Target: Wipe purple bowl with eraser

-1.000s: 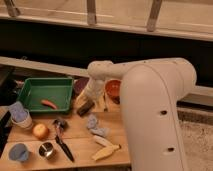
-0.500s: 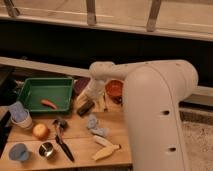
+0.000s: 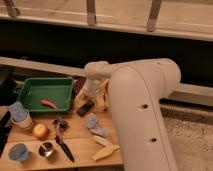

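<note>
My gripper hangs from the big white arm over the middle of the wooden table, just right of the green tray. A dark block, the eraser, lies on the table right below and in front of it. Whether the gripper touches the eraser I cannot tell. A dark purplish shape, probably the purple bowl, sits between the tray and the gripper, partly hidden by the gripper.
The green tray holds a red-orange piece. An orange bowl is mostly behind the arm. Bluish cups, an orange fruit, a blue cup, a metal cup, a black-handled tool, a grey-blue cloth and a yellow piece lie in front.
The gripper has shifted slightly down and to the left near the eraser. The eraser and the other objects have not visibly moved.
</note>
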